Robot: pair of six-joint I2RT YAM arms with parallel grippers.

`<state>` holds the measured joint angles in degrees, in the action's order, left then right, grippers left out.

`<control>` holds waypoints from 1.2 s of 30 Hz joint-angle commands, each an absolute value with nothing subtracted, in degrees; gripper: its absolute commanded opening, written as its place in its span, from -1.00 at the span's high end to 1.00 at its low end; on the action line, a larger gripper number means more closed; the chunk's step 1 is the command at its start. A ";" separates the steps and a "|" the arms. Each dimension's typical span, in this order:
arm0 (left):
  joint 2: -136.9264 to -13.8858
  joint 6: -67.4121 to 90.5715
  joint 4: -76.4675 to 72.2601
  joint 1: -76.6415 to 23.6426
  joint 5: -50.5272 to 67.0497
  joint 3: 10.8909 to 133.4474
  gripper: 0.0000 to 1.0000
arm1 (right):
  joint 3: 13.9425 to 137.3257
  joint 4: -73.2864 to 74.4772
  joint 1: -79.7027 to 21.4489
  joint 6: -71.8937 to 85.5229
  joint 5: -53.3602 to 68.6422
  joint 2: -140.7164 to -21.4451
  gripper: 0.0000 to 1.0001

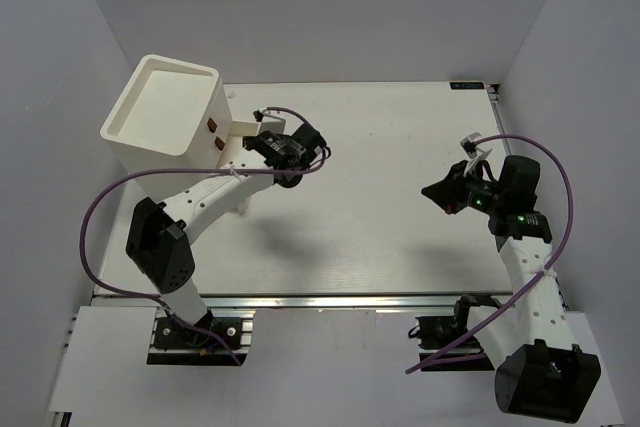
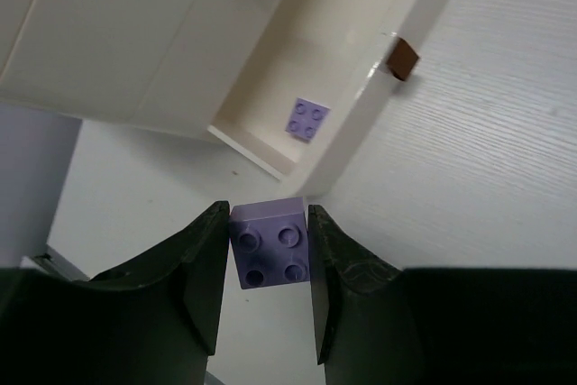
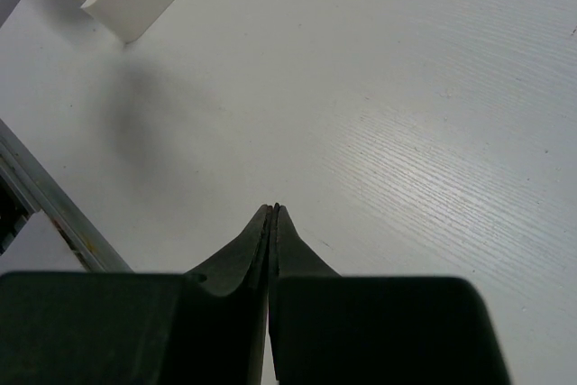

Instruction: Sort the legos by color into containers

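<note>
left hand grasping a lavender lego near the open drawer
it hovers at the bench's ten o'clock; a second lavender lego lies inside the drawer. right hand clenched, empty, at three o'clock.

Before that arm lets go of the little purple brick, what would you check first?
1. Grip: the left pincer clamps the held brick, lavender, from both sides: ok.
2. The drawer is pulled open, floor showing: ok.
3. Colour match: the loose brick lying in it is lavender too: ok.
4. Held brick directly over the drawer: cannot tell; in the wrist view it sits just short of the near corner.
5. The right pincer is shut, empty, over bare table, well away: ok.
</note>
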<state>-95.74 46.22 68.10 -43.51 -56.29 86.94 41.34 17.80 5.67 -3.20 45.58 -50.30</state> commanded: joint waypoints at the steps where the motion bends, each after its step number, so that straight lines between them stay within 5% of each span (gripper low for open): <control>1: -97.73 40.18 68.03 -39.83 -60.73 87.80 1.00 | 41.05 16.26 5.89 -3.87 47.02 -50.62 1.00; 11: -108.80 30.15 62.94 -30.16 -61.35 93.60 0.95 | 40.69 16.08 5.89 -3.96 47.11 -51.24 1.00; 13: -110.12 28.58 61.45 -29.54 -60.56 93.95 0.71 | 40.61 16.00 5.80 -3.96 47.11 -51.50 1.00; 14: -110.39 28.39 61.17 -28.92 -59.86 94.13 0.39 | 40.61 15.91 5.80 -3.96 47.11 -51.50 1.00; 17: -110.83 27.25 59.33 -28.21 -58.19 94.13 -0.09 | 40.52 16.00 5.89 -4.04 47.20 -51.85 1.00; 21: -110.30 25.84 57.66 -28.21 -55.46 94.48 -0.37 | 40.25 15.73 5.89 -4.31 47.11 -51.94 0.99; 24: -109.17 25.66 57.92 -28.21 -52.75 95.71 -0.40 | 40.25 15.73 5.89 -4.74 47.89 -52.21 0.94; 27: -105.32 24.79 56.44 -29.08 -48.80 95.63 -0.19 | 40.43 17.39 5.80 -9.56 53.49 -52.12 0.73; 28: -103.64 21.74 52.25 -29.70 -42.69 94.67 0.29 | 40.52 19.06 5.80 -11.49 55.61 -51.95 0.66; 31: -96.78 19.69 43.09 -29.71 -27.75 88.61 0.98 | 40.08 20.13 5.54 -16.43 61.52 -51.07 0.69; 34: -93.44 19.95 36.41 -30.23 -18.75 82.45 0.99 | 38.68 18.46 5.27 -15.91 61.00 -50.10 1.00; 36: -93.95 20.13 34.72 -30.84 -16.97 80.96 0.90 | 38.23 17.32 5.10 -15.21 59.34 -50.01 1.00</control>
